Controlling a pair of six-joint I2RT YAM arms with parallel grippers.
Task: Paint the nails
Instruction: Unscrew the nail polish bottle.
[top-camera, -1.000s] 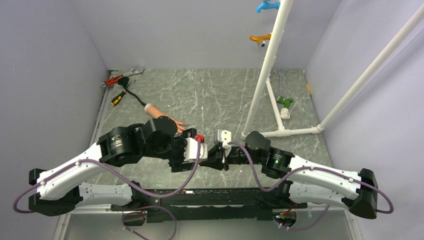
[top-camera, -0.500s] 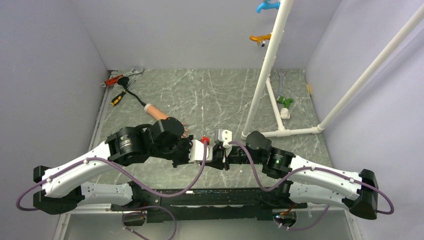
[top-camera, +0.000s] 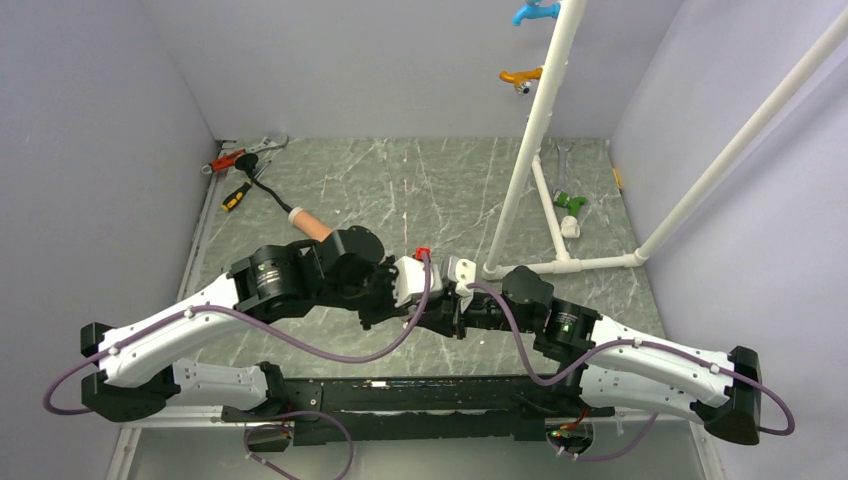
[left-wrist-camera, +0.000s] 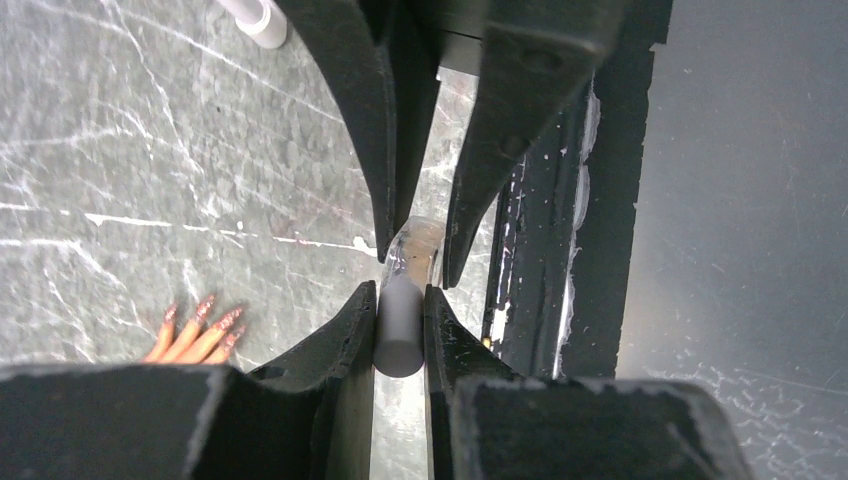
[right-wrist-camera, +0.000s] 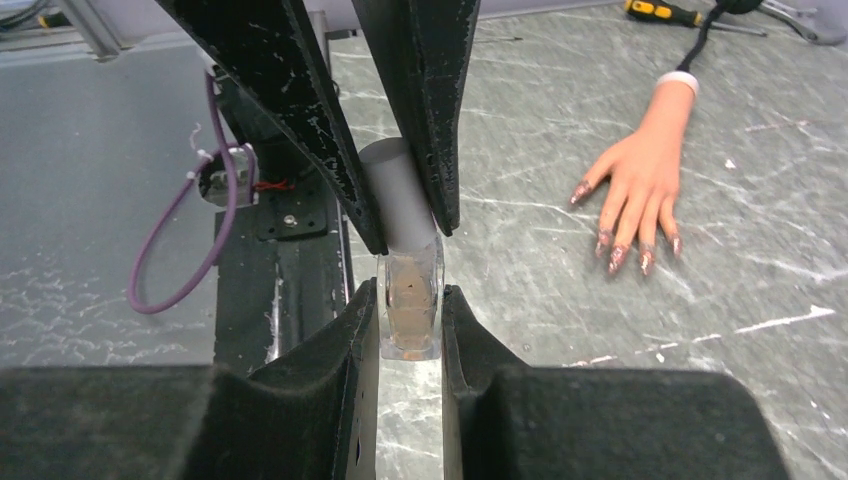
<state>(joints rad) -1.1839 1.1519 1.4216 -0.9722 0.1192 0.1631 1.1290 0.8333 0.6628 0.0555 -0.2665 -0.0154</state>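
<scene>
A small clear bottle (right-wrist-camera: 410, 300) with brownish polish is clamped in my right gripper (right-wrist-camera: 408, 292), which is shut on its glass body. My left gripper (left-wrist-camera: 400, 300) faces it and is shut on the bottle's grey cap (left-wrist-camera: 400, 335). The two grippers meet above the near middle of the table (top-camera: 447, 317). The flesh-coloured mannequin hand (right-wrist-camera: 640, 170) lies flat to the side, fingers spread, and the nails (right-wrist-camera: 615, 255) are reddish-pink and apart from both grippers. From above only its forearm (top-camera: 310, 222) shows; my left arm hides the rest.
A white pipe frame (top-camera: 520, 170) stands right of centre, with a green piece (top-camera: 570, 203) at its base. A screwdriver (top-camera: 235, 197) and wrenches (top-camera: 245, 152) lie at the back left. A black rail (top-camera: 400, 390) runs along the near edge.
My left gripper has moved right to the bottle and closed on its cap. The left arm now covers the mannequin hand's fingers in the top view. The right arm shifted slightly right.
</scene>
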